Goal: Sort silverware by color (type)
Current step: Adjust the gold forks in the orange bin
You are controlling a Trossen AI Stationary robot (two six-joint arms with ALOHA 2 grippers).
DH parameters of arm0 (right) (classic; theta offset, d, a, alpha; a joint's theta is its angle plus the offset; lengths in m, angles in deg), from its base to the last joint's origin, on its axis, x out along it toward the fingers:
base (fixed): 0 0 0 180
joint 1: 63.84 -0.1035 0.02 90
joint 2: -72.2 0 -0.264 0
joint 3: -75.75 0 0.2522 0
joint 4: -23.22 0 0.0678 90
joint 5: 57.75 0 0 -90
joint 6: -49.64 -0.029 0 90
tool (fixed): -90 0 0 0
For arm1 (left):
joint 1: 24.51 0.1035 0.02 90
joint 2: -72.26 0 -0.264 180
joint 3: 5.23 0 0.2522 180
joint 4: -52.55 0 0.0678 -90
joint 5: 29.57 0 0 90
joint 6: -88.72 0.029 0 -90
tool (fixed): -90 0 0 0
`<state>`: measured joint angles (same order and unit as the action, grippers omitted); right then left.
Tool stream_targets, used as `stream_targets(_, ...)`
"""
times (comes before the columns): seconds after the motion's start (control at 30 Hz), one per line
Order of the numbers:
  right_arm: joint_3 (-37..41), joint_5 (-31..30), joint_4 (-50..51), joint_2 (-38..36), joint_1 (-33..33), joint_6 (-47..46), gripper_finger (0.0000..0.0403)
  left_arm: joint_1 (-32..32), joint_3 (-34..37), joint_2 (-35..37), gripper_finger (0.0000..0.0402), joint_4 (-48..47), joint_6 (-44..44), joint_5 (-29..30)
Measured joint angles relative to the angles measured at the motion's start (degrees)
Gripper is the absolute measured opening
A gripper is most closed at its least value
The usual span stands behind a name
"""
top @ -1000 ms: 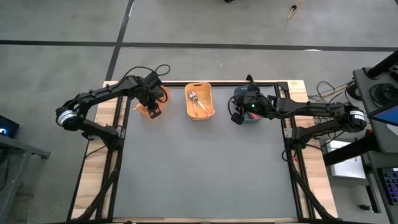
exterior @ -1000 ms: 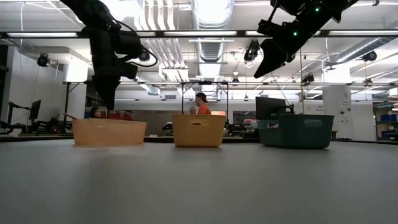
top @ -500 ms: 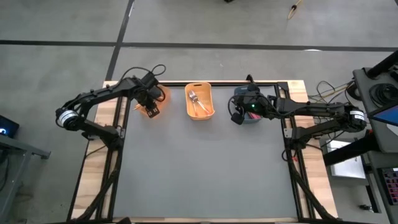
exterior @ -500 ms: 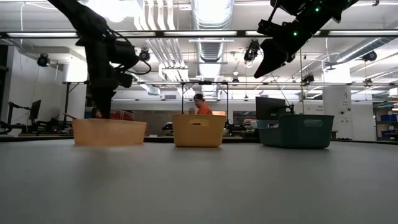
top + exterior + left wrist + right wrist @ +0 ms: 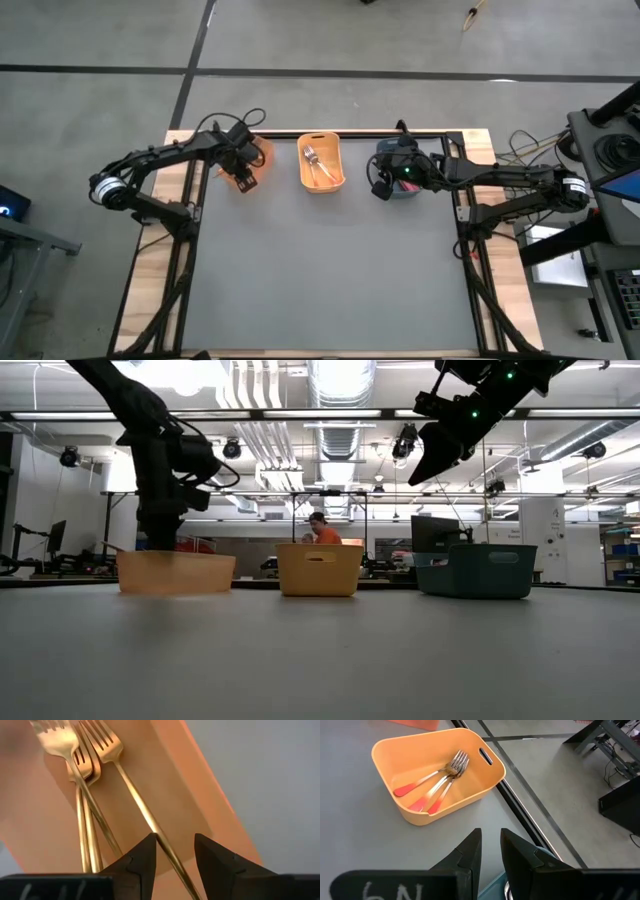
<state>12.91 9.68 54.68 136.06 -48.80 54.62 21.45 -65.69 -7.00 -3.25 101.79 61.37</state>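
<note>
1. Gold forks [image 5: 95,790] lie in the orange bin [image 5: 165,785] at the table's far left; long axes roughly parallel, tines together at one end, handles running toward the left gripper [image 5: 174,854].
2. Left gripper hangs low over that bin, fingers parted, one gold handle passing between them, no pinch.
3. Orange-handled forks [image 5: 437,782] lie in the yellow bin [image 5: 395,750], tines bunched, handles fanned.
4. Legible writing: an N on the right gripper.
5. Right gripper [image 5: 489,851] hovers above the teal bin [image 5: 477,570], fingers narrowly apart, empty.
</note>
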Motion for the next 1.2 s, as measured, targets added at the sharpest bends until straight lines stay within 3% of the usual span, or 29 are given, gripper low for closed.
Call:
stream_targets(0.23,0.00,-0.02,-0.01,0.00,0.00,-0.01,0.0063,0.00,1.10,-0.02,0.0104,1.03,-1.27,0.01)
stream_targets(0.6,0.00,0.00,-0.01,0.00,0.00,-0.01,0.0063,0.07,0.52,-0.04,0.0010,0.79,-5.34,0.92)
stream_targets(0.9,0.00,-0.02,-0.01,0.00,0.00,-0.01,0.0063,-0.01,-2.67,0.23,0.0004,-2.85,-9.15,2.87)
stream_targets(1.2,0.00,0.00,-0.01,0.00,0.00,-0.01,0.0063,0.00,-8.12,0.35,0.0002,-8.91,-6.97,2.90)
